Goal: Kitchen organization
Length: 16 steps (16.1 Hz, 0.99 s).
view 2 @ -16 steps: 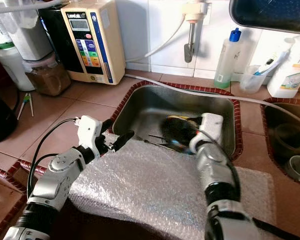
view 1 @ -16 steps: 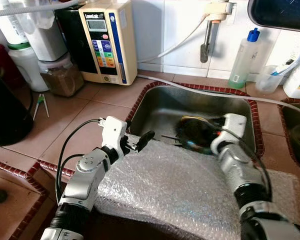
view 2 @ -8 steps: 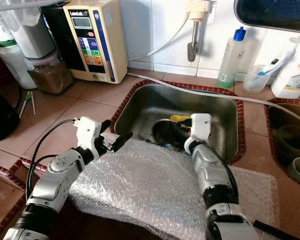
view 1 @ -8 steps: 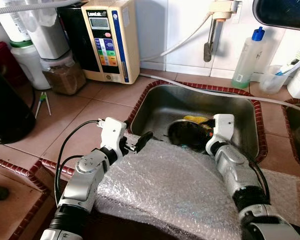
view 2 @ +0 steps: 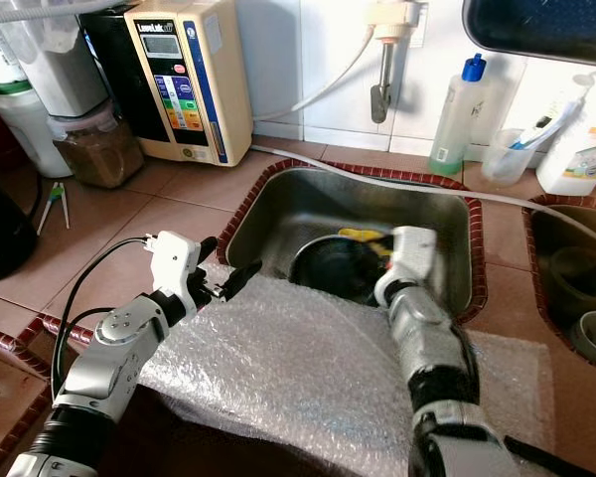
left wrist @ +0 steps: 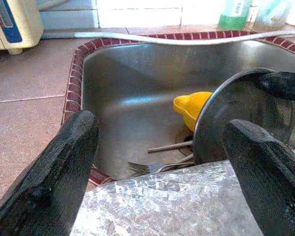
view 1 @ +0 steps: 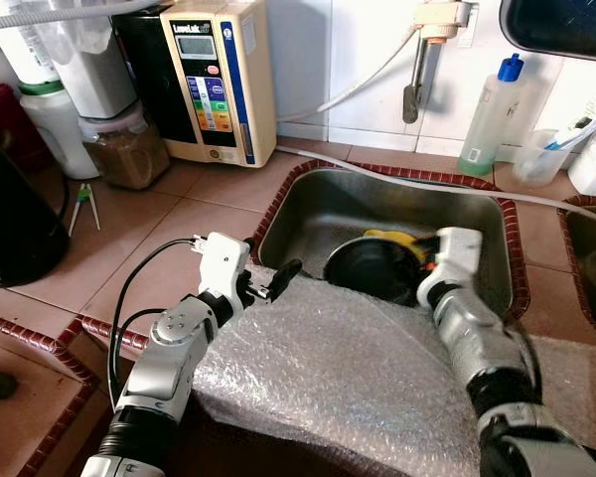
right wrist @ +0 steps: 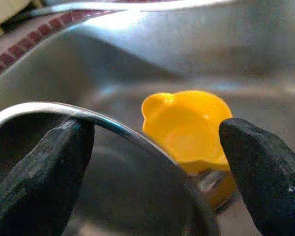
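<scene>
Our right gripper is down in the stainless steel sink, fingers spread wide. The thin metal rim of the round dark pan runs between them, just past one finger; we can't tell whether it's touching, and the jaws aren't clamped on it. The pan stands tilted on edge in the sink basin, at roughly 12 o'clock from the robot, just past the near sink wall. A small yellow plastic cup lies in the basin just behind the pan, at the pan's 1 o'clock in the head view.

Our left gripper hovers at the sink's near-left corner, about 11 o'clock, over the edge of the bubble wrap sheet. Its fingers are wide open with nothing between them. In its wrist view a metal fork and another piece of cutlery lie on the sink floor beside the pan.

The bubble wrap covers the counter edge from 11 to 1 o'clock, in front of the sink. The sink is set in a terracotta tile counter. A beige water filter unit stands against the wall at 10 o'clock, with a brown-filled jar to its left. A wall tap hangs at 12 o'clock above the sink; a clear bottle with a blue cap stands at 1 o'clock.
</scene>
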Tool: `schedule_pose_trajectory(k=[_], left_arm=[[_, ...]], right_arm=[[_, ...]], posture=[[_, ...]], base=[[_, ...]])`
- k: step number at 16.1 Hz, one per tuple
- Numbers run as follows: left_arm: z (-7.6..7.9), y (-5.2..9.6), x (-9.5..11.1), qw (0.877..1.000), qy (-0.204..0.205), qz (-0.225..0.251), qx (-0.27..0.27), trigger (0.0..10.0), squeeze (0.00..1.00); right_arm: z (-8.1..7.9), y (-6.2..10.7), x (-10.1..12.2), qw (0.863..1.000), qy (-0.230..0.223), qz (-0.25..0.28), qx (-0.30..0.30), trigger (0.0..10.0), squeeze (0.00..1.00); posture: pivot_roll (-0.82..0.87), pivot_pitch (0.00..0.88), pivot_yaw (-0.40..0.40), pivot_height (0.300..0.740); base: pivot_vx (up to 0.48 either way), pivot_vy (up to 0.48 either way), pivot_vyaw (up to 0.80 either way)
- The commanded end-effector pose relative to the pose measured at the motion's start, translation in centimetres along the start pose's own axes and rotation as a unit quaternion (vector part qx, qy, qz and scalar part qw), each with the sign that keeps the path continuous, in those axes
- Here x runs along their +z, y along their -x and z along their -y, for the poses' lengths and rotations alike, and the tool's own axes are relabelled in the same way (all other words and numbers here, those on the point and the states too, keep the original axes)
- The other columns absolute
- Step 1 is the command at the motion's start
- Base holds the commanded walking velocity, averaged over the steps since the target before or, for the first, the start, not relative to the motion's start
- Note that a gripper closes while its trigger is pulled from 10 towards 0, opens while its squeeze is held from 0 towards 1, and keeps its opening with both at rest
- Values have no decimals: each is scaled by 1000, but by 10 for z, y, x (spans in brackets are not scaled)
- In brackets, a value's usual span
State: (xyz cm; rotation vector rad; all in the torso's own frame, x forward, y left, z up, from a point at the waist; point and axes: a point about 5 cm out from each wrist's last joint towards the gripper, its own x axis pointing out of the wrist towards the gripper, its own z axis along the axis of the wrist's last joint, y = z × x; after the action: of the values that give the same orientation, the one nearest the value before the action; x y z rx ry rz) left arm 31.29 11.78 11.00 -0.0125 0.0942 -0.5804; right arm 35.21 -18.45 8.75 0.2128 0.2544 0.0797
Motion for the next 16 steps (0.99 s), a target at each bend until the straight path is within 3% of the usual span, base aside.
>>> schedule_pose_trajectory(k=[1,2,3,4,5,6,7,8,9,10,11,12,13,14,15,16], left_arm=[[-3,2,-1,1000,-7,-7,8,10000,827],[-2,1,-1,1000,-9,-7,7,10000,298],[-2,1,-1,1000,-13,-7,7,10000,0],[-2,0,-1,1000,-19,-8,11,10000,0],[-2,0,-1,1000,-21,-9,14,10000,0],[-1,-1,-1,1000,-19,-10,14,10000,0],[0,-1,-2,1000,-19,-10,14,10000,0],[1,-1,-2,1000,-19,-10,15,10000,0],[1,-2,-3,1000,-21,-10,16,10000,0],[2,-2,-4,1000,-21,-12,17,10000,0],[3,-2,-5,999,-24,-14,16,10000,0],[3,-2,-5,999,-23,-15,18,10000,0],[2,-2,-5,999,-24,-15,19,10000,0],[2,-2,-5,999,-21,-17,20,10000,0],[3,-2,-6,1000,-6,-21,13,10000,0],[5,-2,-5,1000,2,-18,4,10000,0]], right_arm=[[0,2,-14,999,41,-28,0,10000,1000],[1,3,-14,996,86,-22,-6,10000,1000],[3,4,-11,990,140,-9,-10,10000,161],[2,5,-11,990,141,-6,-2,10000,0],[1,6,-12,994,108,-12,-1,10000,1000],[5,5,-15,999,4,-28,-25,10000,1000],[10,6,-18,998,-14,-49,-37,10000,1000],[13,7,-25,995,61,-76,-35,10000,1000],[16,8,-29,993,62,-86,-46,10000,1000],[17,8,-30,995,16,-86,-53,10000,1000],[20,9,-28,993,67,-84,-51,10000,1000],[16,9,-25,995,62,-69,-33,10000,1000],[14,8,-21,998,12,-60,-28,10000,1000],[15,8,-20,996,56,-62,-31,10000,1000],[13,6,-21,994,-78,-66,-28,10000,1000],[21,7,-24,992,-73,-84,-58,10000,1000]], posture=[[-117,0,85,740],[-117,0,85,740],[-119,0,86,740],[-121,0,88,740],[-121,0,88,740],[-121,0,88,740],[-124,0,90,740],[-126,0,91,740],[-127,0,91,740],[-127,0,91,740],[-126,0,90,740],[-126,0,90,740],[-128,0,92,740],[-129,0,93,740],[-129,0,94,740],[-129,0,95,740]], base=[[0,0,0],[0,0,0],[0,0,0],[0,0,0],[0,0,0],[0,0,0],[0,0,0],[0,0,0],[0,0,0],[0,0,0],[0,0,0],[0,0,0],[0,0,0],[0,0,0],[0,0,0],[0,0,0]])
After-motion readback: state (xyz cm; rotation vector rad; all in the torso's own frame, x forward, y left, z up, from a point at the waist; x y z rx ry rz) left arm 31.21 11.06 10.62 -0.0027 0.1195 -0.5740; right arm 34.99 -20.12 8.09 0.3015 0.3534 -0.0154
